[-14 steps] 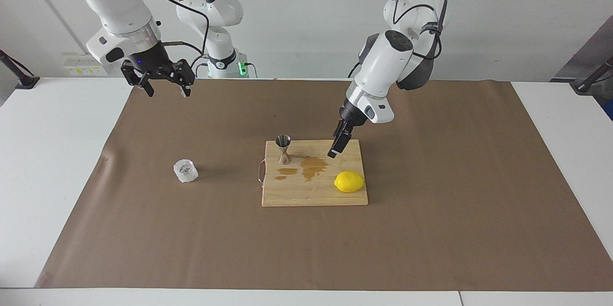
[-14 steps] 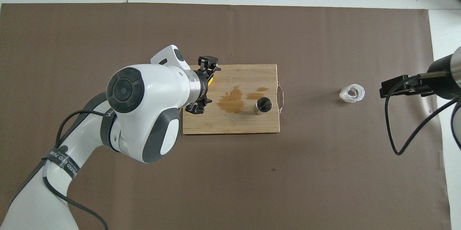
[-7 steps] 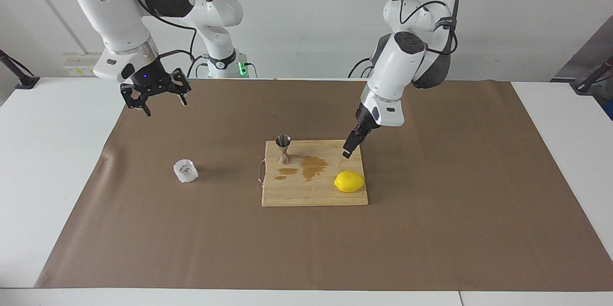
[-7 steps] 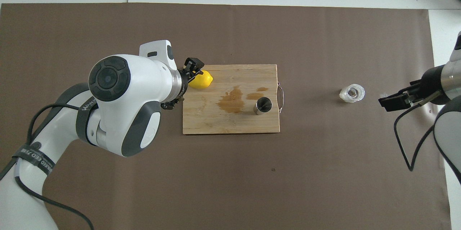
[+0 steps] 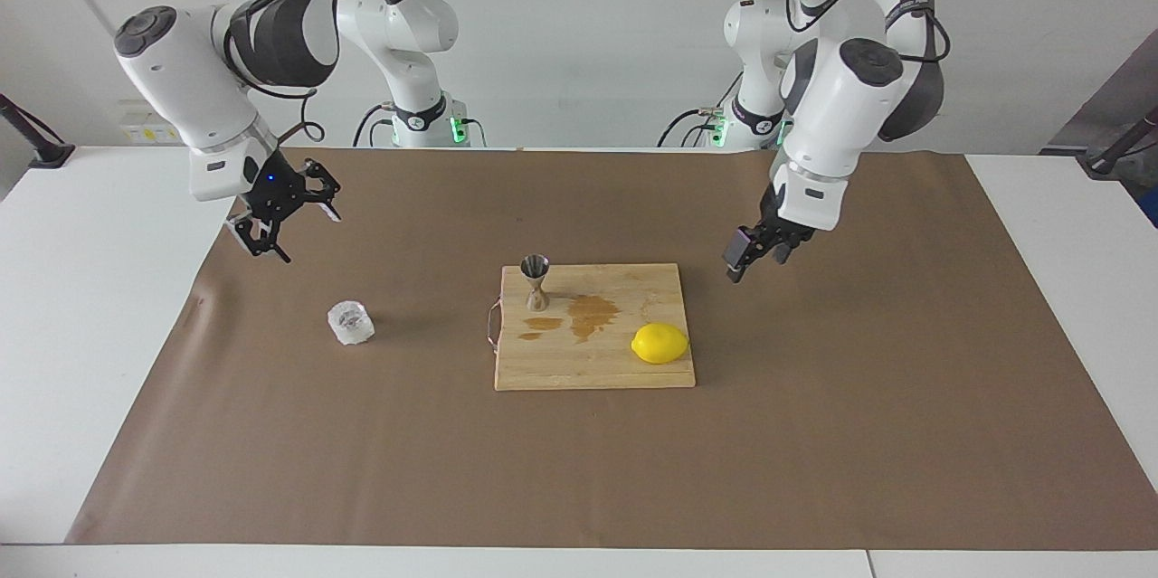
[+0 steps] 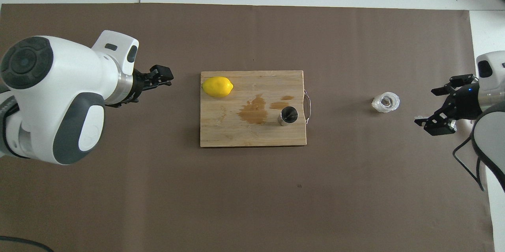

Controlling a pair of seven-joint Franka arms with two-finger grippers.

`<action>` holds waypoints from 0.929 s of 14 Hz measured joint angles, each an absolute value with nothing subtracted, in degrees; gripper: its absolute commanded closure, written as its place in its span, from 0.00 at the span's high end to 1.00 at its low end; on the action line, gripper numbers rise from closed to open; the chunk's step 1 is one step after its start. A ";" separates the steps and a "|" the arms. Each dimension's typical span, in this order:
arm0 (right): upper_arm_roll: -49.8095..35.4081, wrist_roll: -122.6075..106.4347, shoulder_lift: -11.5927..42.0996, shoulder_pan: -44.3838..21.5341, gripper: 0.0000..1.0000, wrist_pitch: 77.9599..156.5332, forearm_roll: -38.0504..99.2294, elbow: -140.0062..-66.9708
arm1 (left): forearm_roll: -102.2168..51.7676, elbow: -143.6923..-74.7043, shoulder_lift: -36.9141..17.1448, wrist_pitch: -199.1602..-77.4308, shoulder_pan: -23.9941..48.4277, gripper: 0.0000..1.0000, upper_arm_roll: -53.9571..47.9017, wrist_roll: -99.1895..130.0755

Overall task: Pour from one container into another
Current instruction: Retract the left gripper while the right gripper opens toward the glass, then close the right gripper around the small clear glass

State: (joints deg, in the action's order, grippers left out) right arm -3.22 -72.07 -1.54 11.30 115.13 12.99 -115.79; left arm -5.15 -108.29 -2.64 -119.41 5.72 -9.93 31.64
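Note:
The clear faceted glass tumbler (image 5: 351,323) (image 6: 386,102) stands on the brown paper toward the right arm's end of the table. The steel jigger (image 5: 536,281) (image 6: 288,116) stands upright on the wooden cutting board (image 5: 593,372) (image 6: 232,131), beside a brown spill (image 5: 590,314). My right gripper (image 5: 312,239) (image 6: 425,106) hangs open and empty over the paper, beside the tumbler and apart from it. Off the board's edge at the left arm's end, my left gripper (image 5: 758,251) (image 6: 156,82) hovers open over the paper with nothing in it.
A yellow lemon (image 5: 659,343) (image 6: 217,86) lies on the board's corner farthest from the robots, at the left arm's end. A thin wire handle (image 6: 308,106) sticks out of the board toward the tumbler. Brown paper (image 5: 814,433) covers the white table.
My left gripper has drawn back off the board toward its own end of the table, uncovering the lemon. The right gripper has come lower and turned, closer to the tumbler.

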 measured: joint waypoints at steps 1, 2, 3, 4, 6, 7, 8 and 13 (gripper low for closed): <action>-3.22 -77.31 0.11 11.95 1.00 115.50 15.17 -115.96 | -5.15 -108.29 -1.84 -118.19 3.67 1.00 -9.86 26.28; -3.21 -82.61 1.91 12.76 1.00 116.31 17.30 -116.03 | -5.15 -108.28 -1.26 -117.19 1.87 1.00 -9.81 21.53; -3.21 -87.54 3.66 13.63 1.00 117.32 19.18 -116.05 | -5.13 -108.26 -0.83 -116.20 0.47 1.00 -9.76 17.75; -3.20 -92.11 5.30 14.42 1.00 117.96 21.02 -116.06 | -4.26 -108.15 -0.52 -114.87 -0.48 1.00 -9.72 14.80; -3.18 -98.45 7.71 15.36 1.00 118.35 23.44 -116.04 | 0.17 -107.00 -0.41 -111.83 -0.93 1.00 -9.78 11.88; -3.18 -100.44 8.53 15.63 1.00 118.47 23.72 -116.01 | 1.52 -106.06 -0.40 -110.11 -0.93 1.00 -9.94 11.21; -3.18 -102.67 9.21 15.93 1.00 118.82 23.79 -115.99 | 2.10 -105.04 -0.40 -108.60 -0.93 1.00 -10.09 10.81; -3.18 -114.13 13.25 17.09 1.00 120.88 27.29 -114.09 | 2.32 -103.71 -0.26 -107.20 -1.11 1.00 -10.11 10.54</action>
State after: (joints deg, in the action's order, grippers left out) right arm -3.18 -114.13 13.25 17.09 120.88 27.29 -114.09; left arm 2.32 -103.71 -0.26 -107.20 -1.11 -10.11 10.54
